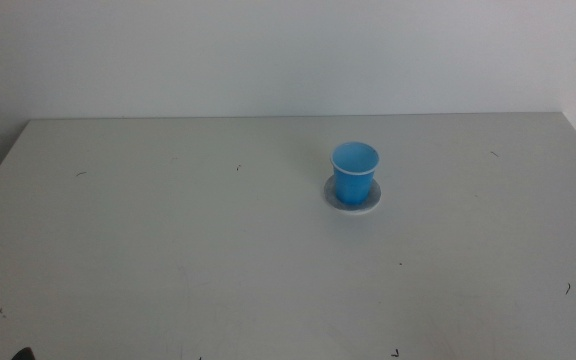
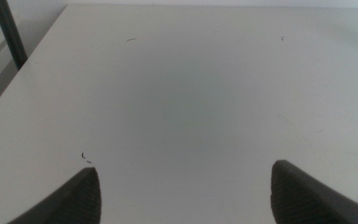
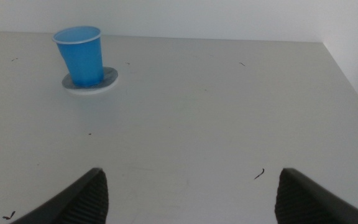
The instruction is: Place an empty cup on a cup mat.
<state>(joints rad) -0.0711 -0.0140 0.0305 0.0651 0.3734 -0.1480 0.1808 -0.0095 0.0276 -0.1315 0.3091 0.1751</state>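
Middle view, left to right: bare pale grey table [image 1: 168,250]; right of centre, small bright blue tapered plastic cup [image 1: 354,173], upright, long axis vertical, standing on flat round grey-mottled cup mat with white edge [image 1: 354,198]. Placement reads as done.

Left gripper [image 2: 185,186]: jaws spread wide, holding nothing, over empty tabletop; neither task item appears in its view.

Right gripper [image 3: 191,193]: jaws spread wide, empty, well apart from cup [image 3: 81,55] and mat [image 3: 91,81]; likely the nearer arm.
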